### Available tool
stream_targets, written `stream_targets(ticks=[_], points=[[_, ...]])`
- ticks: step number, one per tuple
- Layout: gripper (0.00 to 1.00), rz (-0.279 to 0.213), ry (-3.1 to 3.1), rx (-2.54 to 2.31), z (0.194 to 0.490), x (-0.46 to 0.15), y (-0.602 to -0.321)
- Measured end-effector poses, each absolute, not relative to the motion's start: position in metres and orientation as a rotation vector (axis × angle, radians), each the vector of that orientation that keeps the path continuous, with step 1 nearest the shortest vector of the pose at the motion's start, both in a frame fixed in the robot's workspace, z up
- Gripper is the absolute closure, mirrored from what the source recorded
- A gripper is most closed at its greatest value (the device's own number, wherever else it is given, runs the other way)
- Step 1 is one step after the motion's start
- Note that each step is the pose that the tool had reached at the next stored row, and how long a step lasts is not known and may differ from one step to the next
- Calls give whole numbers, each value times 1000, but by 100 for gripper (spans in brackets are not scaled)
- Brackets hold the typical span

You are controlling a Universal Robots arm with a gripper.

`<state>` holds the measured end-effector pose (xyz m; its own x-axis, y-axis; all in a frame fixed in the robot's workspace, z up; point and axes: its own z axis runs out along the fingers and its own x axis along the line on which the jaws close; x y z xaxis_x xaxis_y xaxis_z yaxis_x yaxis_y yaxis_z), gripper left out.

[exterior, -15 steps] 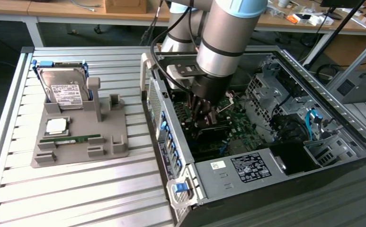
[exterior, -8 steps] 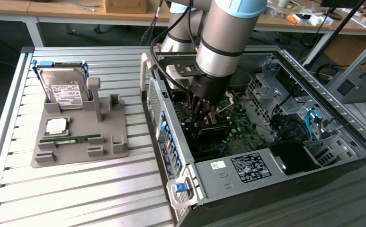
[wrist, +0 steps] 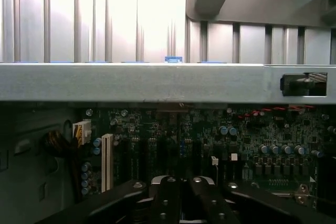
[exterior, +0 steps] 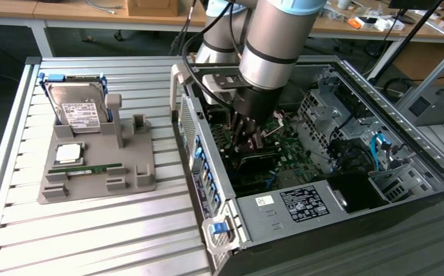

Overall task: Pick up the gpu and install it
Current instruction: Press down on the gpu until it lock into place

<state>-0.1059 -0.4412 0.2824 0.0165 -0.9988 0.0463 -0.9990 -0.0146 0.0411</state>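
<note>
Down inside the open computer case (exterior: 359, 190), the gripper (exterior: 246, 135) hangs low over the green motherboard (exterior: 283, 149). Its dark fingers (exterior: 241, 127) point downward and stand close together; in the wrist view the gripper (wrist: 182, 192) has its two black fingers (wrist: 167, 198) almost meeting. Whether they pinch the gpu I cannot tell: a thin dark edge seems to sit under the fingertips in the exterior view, but it blends with the board, so the card's place cannot be fixed.

Around the fingers lie the motherboard's capacitors and a white slot (wrist: 107, 161), with a bundle of cables (wrist: 58, 145) near it. The case's grey metal side wall (wrist: 157, 82) rises just beyond the board, between the gripper and the slatted table. Drive cages (exterior: 321, 109) and a blue cable (exterior: 377, 146) fill the case's far side, toward the exterior view's right, and a labelled power supply (exterior: 302, 207) sits at the near end.

The arm (exterior: 275, 40) comes down steeply from above, its silver wrist segment nearly upright over the case opening.

On the slatted metal table (exterior: 91, 230), toward the exterior view's left, a grey fixture tray (exterior: 130, 178) carries a hard drive (exterior: 80, 109) standing upright, a square chip (exterior: 68, 152) and a narrow green memory stick (exterior: 84, 171). Wooden benches (exterior: 68, 8) with clutter run behind.
</note>
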Motion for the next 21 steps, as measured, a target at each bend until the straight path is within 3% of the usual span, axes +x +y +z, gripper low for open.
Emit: stream_targets(ticks=[21], points=[[89,54,-2175,2208,286,-145,-442]])
